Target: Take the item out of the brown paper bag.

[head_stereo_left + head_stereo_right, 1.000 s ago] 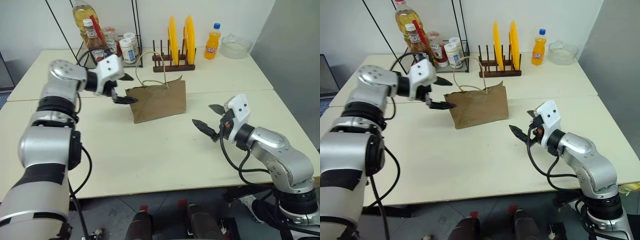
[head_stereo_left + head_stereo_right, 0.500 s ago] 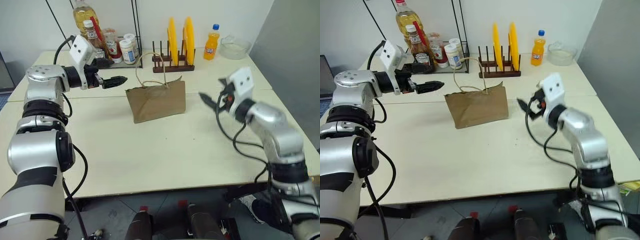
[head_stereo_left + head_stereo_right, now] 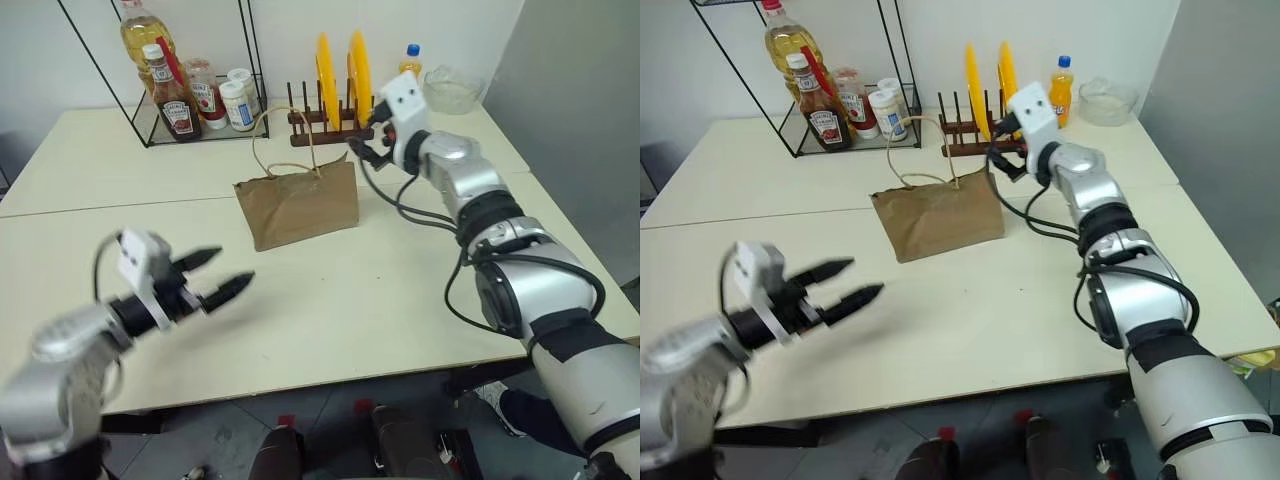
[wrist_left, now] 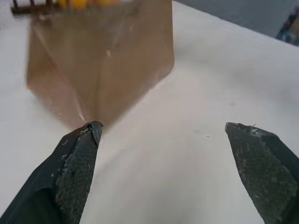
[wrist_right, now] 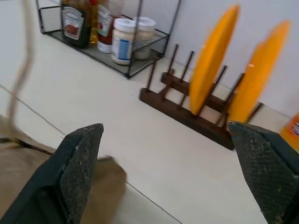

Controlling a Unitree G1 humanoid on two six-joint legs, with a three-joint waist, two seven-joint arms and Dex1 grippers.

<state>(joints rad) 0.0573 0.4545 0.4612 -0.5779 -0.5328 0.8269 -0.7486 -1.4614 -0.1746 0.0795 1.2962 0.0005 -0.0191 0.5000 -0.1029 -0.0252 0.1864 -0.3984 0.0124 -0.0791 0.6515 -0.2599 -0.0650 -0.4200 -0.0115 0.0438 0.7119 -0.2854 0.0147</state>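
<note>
Standing upright on the counter (image 3: 420, 290), the brown paper bag (image 3: 297, 204) hides the item, so nothing is out yet; right gripper (image 3: 362, 148) hovers, fingers apart, by its upper corner, while left gripper (image 3: 212, 277), spread and empty, hangs well apart

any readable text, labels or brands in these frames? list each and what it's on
None reads clearly.
Ketchup bottle: white label with dark print, too small to read.
Orange soda bottle: blue label patch, blurred.
White jars in the wire rack: blue labels, illegible.
Brown paper bag: no print showing.
</note>
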